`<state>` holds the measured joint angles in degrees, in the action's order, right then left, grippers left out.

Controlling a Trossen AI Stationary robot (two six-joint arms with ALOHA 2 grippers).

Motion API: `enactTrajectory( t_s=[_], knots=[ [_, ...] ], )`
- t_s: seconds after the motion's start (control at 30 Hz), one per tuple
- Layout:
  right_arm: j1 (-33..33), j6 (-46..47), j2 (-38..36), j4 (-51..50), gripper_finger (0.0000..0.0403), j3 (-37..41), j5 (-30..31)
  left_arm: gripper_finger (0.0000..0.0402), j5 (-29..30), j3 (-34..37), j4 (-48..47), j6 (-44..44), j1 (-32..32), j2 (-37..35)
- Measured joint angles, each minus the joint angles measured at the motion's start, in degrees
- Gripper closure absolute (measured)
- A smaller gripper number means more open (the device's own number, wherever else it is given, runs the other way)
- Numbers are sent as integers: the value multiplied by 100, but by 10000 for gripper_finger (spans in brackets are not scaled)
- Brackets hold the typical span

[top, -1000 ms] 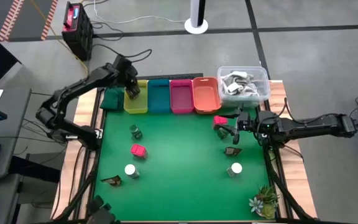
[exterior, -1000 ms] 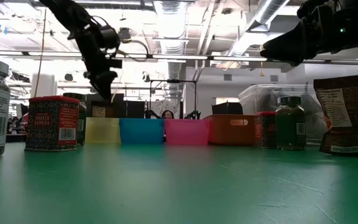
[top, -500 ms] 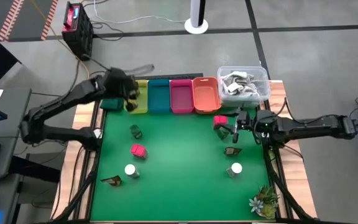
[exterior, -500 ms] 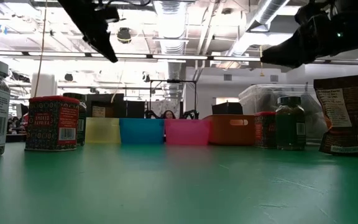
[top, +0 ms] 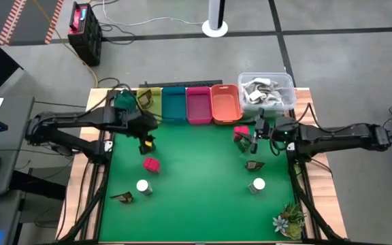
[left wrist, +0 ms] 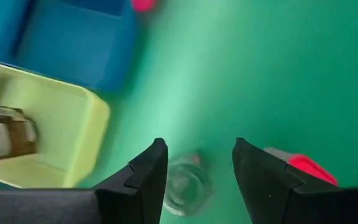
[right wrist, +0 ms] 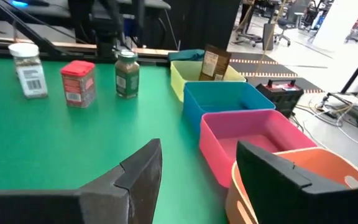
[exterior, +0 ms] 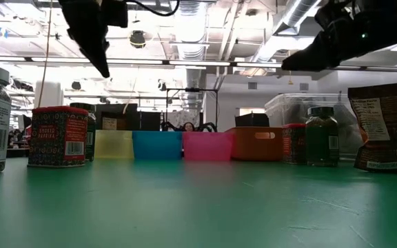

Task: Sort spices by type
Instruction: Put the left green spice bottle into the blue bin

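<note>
**Spices upright on the bench, one packet in the yellow bin**

We see the spices standing with their long axes vertical. On the left half of the green bench sit a red cube-like block, a white-capped jar and a brown flat packet that seems to lean. On the right half are a second red block, a second brown packet and another white-capped jar. One more brown packet stands upright in the yellow bin, first in a row with the blue bin, pink bin and orange bin.

The left pincer hangs above a dark green jar, its fingers apart on either side of the blurred lid and holding nothing. From above, the pincer hides that jar almost wholly. The right pincer hovers near the second red block, fingers apart and empty; a second dark green jar shows in the low view and, partly hidden, from above.

In the low view the red block's label reads, as far as we can make out, "SMOKED PAPRIKA". The packet's print there is too small to read.
</note>
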<state>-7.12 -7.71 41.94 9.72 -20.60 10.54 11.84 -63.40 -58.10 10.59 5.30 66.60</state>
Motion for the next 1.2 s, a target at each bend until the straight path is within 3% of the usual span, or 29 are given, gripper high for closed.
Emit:
enactTrajectory(
  t_s=[0.27, 0.43, 0.7, 0.87, 1.0, 1.2],
  knots=[
    [-171, -50, 2, 24, 168, -2, -10, 173, 236, 388, -100, 403, -304, 62],
    [-154, -38, 2, 26, 168, -2, -17, 135, 554, 751, -3, 498, -192, 55],
    [-142, 42, 2, 17, 168, -2, -19, 108, 401, 1249, 366, 392, 114, 49],
    [-63, 35, 2, 24, 168, -2, -19, 107, -284, 1707, 717, 398, 318, 52],
    [-39, 31, 2, 141, 168, -2, -22, 114, -346, 1850, 984, 374, 341, 49],
    [-39, 16, 4, 266, 168, -2, -22, 184, -273, 1850, 1013, 358, 341, 49]
  ],
)
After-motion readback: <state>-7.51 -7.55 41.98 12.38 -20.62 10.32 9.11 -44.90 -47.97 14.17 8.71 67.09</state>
